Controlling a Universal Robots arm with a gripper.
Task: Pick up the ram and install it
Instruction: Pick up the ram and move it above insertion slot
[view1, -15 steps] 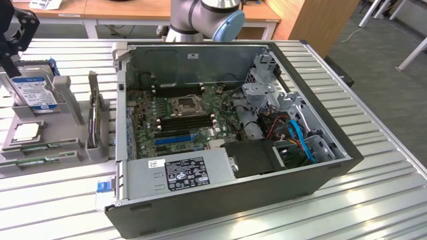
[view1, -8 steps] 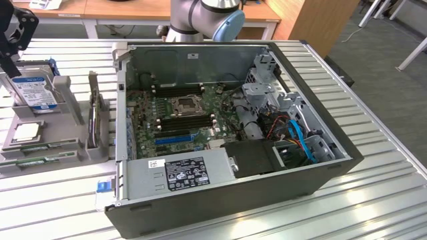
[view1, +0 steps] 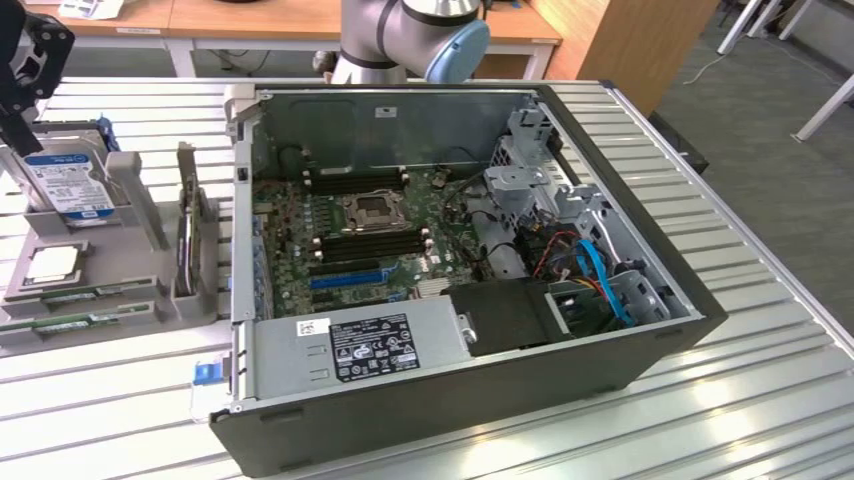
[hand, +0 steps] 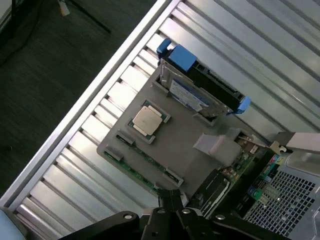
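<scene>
On the ribbed metal counter (view1: 747, 420), at the exterior view's left of the open computer case (view1: 441, 420), sat a grey holder (hand: 185, 145) with the loose parts. The ram (hand: 137, 161), a thin green stick, lay flat in a slot along one edge of that holder, apart from the case. The end effector (hand: 172, 199) hung above the holder near one end of the ram, its black fingertips pressed together with nothing between them. A hard drive (view1: 70, 185) leaned in the holder and bore a blue-and-white label whose print was too small to read. Beside it lay a square processor chip (view1: 54, 263) and an upright expansion card (view1: 187, 240). The power supply (view1: 360, 345) in the case carried a black label and a small white sticker, both illegible.
</scene>
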